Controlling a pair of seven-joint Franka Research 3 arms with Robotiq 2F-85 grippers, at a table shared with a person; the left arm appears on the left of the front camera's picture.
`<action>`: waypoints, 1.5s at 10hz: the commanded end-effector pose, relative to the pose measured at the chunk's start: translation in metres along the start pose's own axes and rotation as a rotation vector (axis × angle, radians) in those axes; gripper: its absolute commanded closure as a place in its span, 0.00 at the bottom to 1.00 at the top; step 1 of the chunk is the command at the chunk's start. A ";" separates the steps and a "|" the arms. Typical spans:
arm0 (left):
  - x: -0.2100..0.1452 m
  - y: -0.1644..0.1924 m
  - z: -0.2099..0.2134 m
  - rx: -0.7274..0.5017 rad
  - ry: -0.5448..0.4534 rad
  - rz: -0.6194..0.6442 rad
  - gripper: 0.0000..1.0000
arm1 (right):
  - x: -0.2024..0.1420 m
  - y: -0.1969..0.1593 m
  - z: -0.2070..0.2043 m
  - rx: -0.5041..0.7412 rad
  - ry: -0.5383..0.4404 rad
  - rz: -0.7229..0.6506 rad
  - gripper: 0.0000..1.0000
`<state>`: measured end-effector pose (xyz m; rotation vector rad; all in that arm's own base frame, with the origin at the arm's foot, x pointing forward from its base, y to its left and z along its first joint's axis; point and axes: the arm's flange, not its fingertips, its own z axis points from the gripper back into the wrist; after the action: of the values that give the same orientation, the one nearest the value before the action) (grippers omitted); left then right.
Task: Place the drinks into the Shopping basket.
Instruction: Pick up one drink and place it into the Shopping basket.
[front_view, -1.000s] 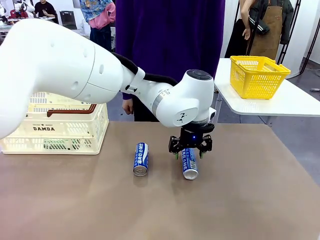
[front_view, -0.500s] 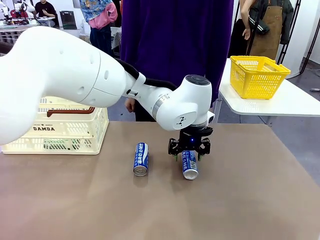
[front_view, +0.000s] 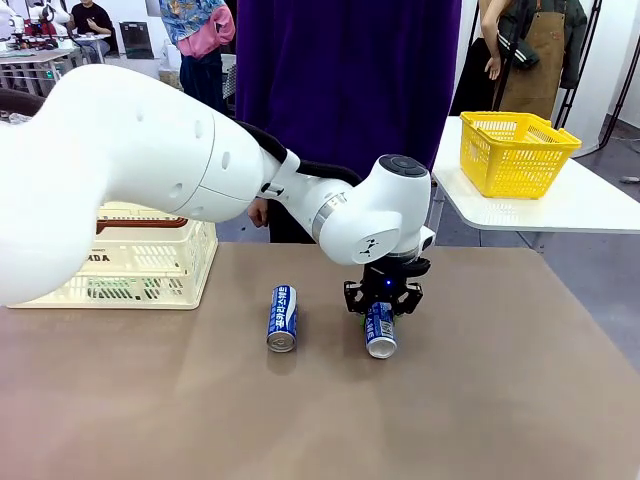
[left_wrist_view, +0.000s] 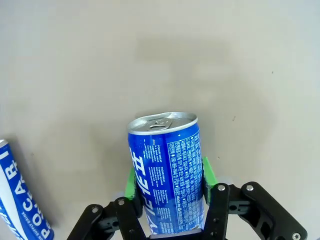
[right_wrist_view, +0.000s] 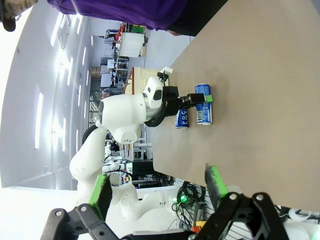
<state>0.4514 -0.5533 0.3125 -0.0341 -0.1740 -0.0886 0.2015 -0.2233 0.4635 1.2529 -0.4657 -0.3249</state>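
Front view: your left gripper (front_view: 381, 310) stands low over the right-hand blue can (front_view: 380, 332), which lies on its side on the brown table (front_view: 470, 420), one silver end facing the camera.
Left wrist view: the green pads (left_wrist_view: 131, 181) press both flanks of that can, so the jaws are clamped across its round body. That hold suits a lying cylinder that could otherwise roll away.
Second can (front_view: 282, 318): lies on its side just to the left, apart from the gripped one, and is likely next in line.
Shopping basket (front_view: 150, 268): sits at the table's far left, partly behind your left arm (front_view: 150, 160) and well apart from both cans. You face a carry across the table to reach it.
Right gripper (right_wrist_view: 159, 189): jaws spread wide around nothing, off to the side of the table, apparently parked so the left arm can work unhindered.
Person (front_view: 350, 90): stands at the far edge in a purple top, one hand (front_view: 256, 212) low by the table, taking no part.
Stage: can gripped and seemingly resting on the table; the lift looks like the next move.
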 end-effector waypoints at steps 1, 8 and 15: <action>0.007 0.001 -0.002 0.013 -0.024 -0.013 1.00 | 0.002 0.000 -0.001 0.026 -0.010 0.027 0.00; 0.019 0.039 0.087 -0.005 -0.064 -0.023 1.00 | 0.002 0.000 -0.001 0.026 -0.010 0.027 0.00; -0.043 0.075 0.217 -0.101 -0.069 -0.028 1.00 | 0.002 0.000 -0.001 0.026 -0.010 0.027 0.00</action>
<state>0.3860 -0.4836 0.5293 -0.1097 -0.2217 -0.1849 0.2016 -0.2233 0.4634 1.2530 -0.4654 -0.3250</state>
